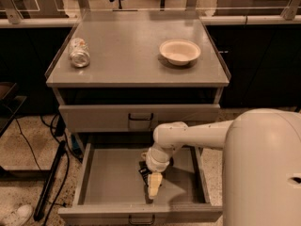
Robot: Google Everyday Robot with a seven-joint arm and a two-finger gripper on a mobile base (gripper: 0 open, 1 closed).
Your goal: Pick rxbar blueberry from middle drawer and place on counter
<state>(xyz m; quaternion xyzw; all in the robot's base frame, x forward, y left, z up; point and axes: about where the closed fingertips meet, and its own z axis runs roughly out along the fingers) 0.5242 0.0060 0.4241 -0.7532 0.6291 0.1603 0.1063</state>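
Observation:
The middle drawer [108, 182] is pulled open below the shut upper drawer. My gripper [152, 188] reaches down into it, right of the drawer's middle, with its pale fingers [154, 185] pointing at the floor of the drawer. A small dark bar, the rxbar blueberry [144, 172], lies on the drawer floor right at the gripper, mostly hidden by it. The counter [127, 55] is the cabinet's grey top above.
A crushed silver can [79, 52] lies on the counter's left side. A cream bowl [179, 51] stands on its right side. The upper drawer [138, 118] is shut. Dark cables and a stand base lie on the floor at the left [51, 178].

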